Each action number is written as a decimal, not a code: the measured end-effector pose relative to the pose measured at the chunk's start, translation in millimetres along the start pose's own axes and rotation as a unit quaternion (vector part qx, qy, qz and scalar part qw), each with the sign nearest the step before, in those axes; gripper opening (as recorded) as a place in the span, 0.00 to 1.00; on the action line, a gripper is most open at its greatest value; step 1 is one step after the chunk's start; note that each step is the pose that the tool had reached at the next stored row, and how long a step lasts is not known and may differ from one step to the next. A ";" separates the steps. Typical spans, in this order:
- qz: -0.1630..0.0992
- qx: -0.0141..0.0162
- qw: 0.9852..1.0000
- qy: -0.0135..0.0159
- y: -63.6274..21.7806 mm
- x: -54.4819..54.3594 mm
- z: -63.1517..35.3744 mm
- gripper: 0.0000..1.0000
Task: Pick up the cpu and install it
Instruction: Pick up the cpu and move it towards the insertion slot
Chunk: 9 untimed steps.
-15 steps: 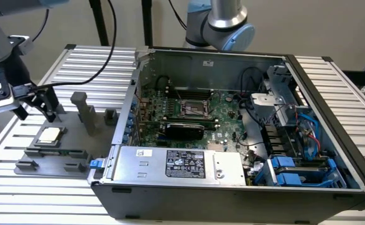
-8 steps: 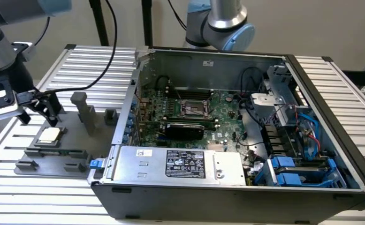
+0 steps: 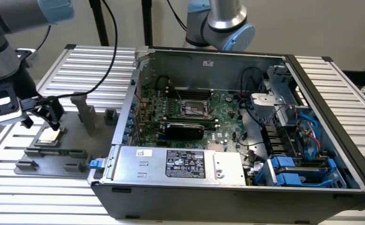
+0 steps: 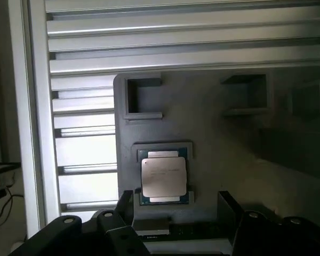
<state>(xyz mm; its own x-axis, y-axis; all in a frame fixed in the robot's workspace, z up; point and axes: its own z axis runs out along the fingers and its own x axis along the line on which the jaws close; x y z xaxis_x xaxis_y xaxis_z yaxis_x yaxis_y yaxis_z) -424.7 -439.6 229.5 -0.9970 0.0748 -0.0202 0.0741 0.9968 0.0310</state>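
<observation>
Over on the exterior view's left, the cpu sits in the grey fixture. The gripper hangs spread wide just above, empty, seemingly not touching it.

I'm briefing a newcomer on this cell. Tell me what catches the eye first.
The open computer case dominates the middle of the exterior view, motherboard exposed. At that view's left, the cpu lies on a grey fixture, with the open tool poised just above it.
</observation>
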 end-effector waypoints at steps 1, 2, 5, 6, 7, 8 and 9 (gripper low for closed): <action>0.000 0.000 1.000 0.000 -0.1 0.0 1.8 0.73; 0.001 0.000 1.000 0.000 -0.1 0.1 3.5 0.73; 0.001 0.000 1.000 0.000 -0.3 0.2 9.1 0.73; 0.002 0.000 1.000 0.000 -0.4 0.2 11.0 0.73; 0.002 0.000 1.000 0.000 -0.4 0.2 12.7 0.73; 0.002 0.000 1.000 0.000 -0.5 0.3 14.6 0.73; 0.002 0.000 1.000 0.000 -0.4 0.4 16.4 0.73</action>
<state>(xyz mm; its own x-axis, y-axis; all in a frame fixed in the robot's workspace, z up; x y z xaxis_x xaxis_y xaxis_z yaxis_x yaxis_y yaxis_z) -424.8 -439.6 213.1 -0.9966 0.0796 -0.0202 0.0790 0.9964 0.0310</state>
